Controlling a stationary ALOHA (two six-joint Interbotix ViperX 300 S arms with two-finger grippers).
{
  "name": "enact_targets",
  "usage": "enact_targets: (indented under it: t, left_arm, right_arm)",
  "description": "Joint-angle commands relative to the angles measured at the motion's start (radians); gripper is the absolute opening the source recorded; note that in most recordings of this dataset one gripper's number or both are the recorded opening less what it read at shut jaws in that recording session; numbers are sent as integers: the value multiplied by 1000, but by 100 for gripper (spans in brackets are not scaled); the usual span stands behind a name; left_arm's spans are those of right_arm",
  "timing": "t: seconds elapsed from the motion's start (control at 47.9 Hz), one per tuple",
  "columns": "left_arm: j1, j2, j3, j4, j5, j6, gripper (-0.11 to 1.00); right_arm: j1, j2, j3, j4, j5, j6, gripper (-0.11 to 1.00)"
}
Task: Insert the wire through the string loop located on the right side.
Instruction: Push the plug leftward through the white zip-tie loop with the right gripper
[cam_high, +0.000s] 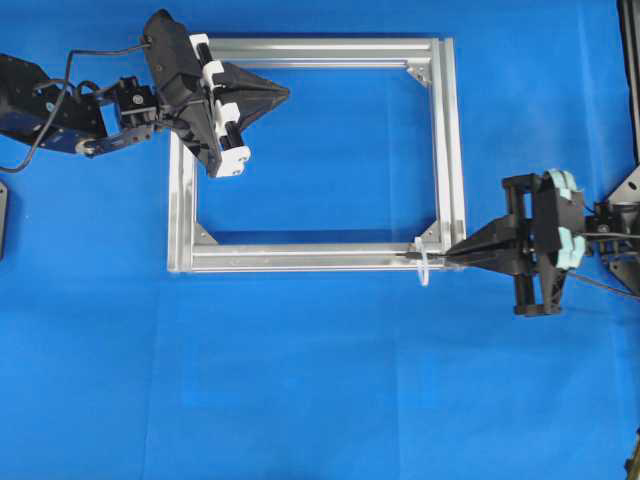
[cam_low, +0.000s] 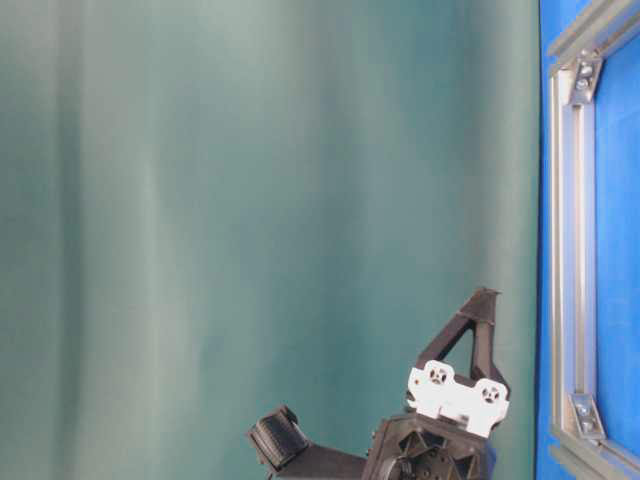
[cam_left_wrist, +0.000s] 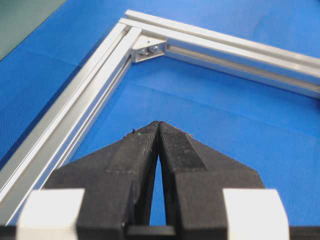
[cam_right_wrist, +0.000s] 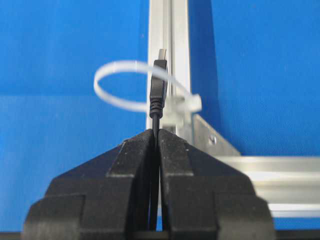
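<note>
My right gripper (cam_right_wrist: 156, 131) is shut on the wire (cam_right_wrist: 157, 92), a thin black cable whose grey plug tip pokes forward past the fingertips. The plug crosses the white string loop (cam_right_wrist: 117, 67), which hangs from the silver frame (cam_right_wrist: 170, 30); the tip appears to reach into the ring. From overhead, the right gripper (cam_high: 447, 257) sits just right of the string loop (cam_high: 424, 268) at the frame's (cam_high: 300, 258) near right corner. The left gripper (cam_high: 284, 94) is shut and holds nothing, hovering over the frame's far left part; its closed fingertips (cam_left_wrist: 159, 124) point at a corner bracket.
The silver rectangular frame lies on a blue mat, with triangular brackets (cam_left_wrist: 147, 48) in its corners. The left arm (cam_low: 450, 400) rises above the table beside the frame rail (cam_low: 575, 250). Open blue mat lies inside the frame and toward the near edge.
</note>
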Motion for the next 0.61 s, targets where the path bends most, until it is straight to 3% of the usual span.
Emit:
enact_targets:
  t: [0.0, 0.585]
  left_arm:
    - [-2, -29, -9, 3, -12, 2, 0]
    - [-9, -29, -8, 3, -31, 0, 0]
  right_arm:
    - [0, 14, -34, 0, -25, -2, -4]
    - [0, 31, -49, 0, -41, -2, -4]
